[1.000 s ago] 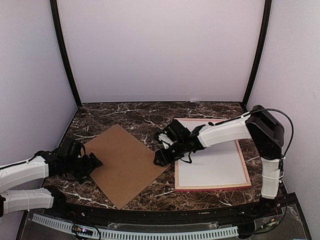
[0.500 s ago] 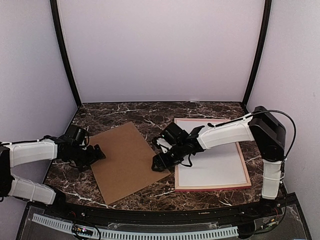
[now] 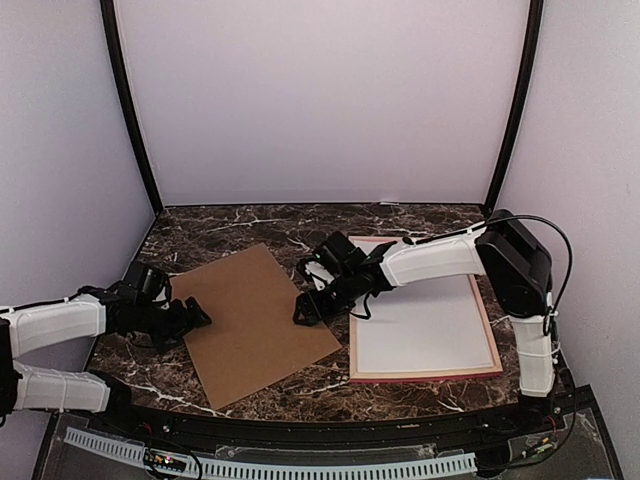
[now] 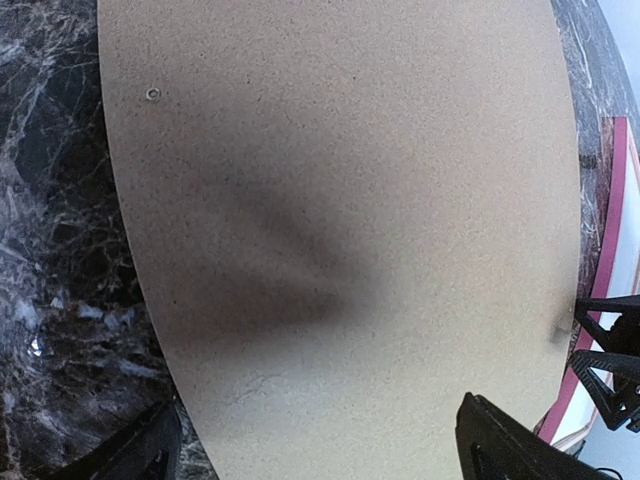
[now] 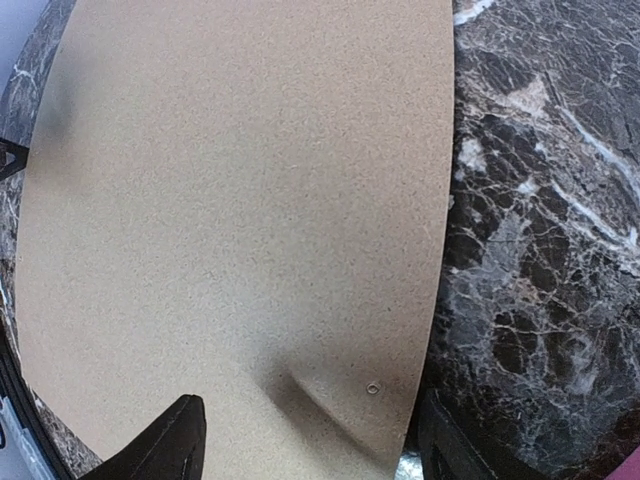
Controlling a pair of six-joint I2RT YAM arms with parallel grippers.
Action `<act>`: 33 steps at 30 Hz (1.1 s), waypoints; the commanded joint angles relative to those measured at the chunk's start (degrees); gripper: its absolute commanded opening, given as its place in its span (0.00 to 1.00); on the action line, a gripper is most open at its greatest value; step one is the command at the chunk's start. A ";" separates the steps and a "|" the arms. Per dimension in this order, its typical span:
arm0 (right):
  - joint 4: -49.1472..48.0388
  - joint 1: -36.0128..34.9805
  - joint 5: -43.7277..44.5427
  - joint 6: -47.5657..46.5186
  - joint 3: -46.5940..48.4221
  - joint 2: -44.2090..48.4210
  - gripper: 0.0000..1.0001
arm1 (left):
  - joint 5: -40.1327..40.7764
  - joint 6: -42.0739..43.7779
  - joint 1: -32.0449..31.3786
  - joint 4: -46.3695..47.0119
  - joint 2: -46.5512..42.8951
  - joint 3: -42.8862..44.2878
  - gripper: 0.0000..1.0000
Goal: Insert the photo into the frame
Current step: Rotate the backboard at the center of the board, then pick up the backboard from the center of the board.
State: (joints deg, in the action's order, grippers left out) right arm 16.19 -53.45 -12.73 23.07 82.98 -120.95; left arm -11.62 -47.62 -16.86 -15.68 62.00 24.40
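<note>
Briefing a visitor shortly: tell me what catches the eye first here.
A brown cardboard board lies flat left of centre on the dark marble table, with the left fingers at its left edge and the right fingers at its right edge, both spread. Right of it lies the pink frame, white inside.

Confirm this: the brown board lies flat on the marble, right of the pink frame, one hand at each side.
Not quite: the top view shows the brown board left of the pink frame, flat on the marble, left hand and right hand at its sides.
</note>
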 commanded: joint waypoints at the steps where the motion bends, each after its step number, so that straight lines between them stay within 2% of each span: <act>1: -0.74 -0.46 -2.31 1.41 -1.06 -1.74 0.73 | -3.43 -2.08 0.34 -0.53 -0.51 -4.11 0.99; 6: -2.63 -1.11 -4.63 2.77 -1.78 -1.88 0.72 | -7.97 -2.43 0.34 3.27 2.90 -4.02 0.98; 11: -4.01 -1.15 -5.56 3.52 -3.68 -1.02 0.69 | -10.97 -1.04 0.34 7.32 2.64 -2.61 0.95; 24: -6.71 -1.84 -8.15 4.59 -7.24 0.29 0.64 | -15.65 6.92 0.51 4.90 -3.06 9.77 0.87; 33: -7.19 -1.91 -8.84 4.29 -7.66 0.21 0.63 | -18.78 7.36 0.60 4.96 -4.40 14.23 0.82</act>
State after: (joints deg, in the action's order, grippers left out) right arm 10.11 -52.75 -13.10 26.68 77.01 -118.50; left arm -16.40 -40.34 -14.50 -15.49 58.35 36.18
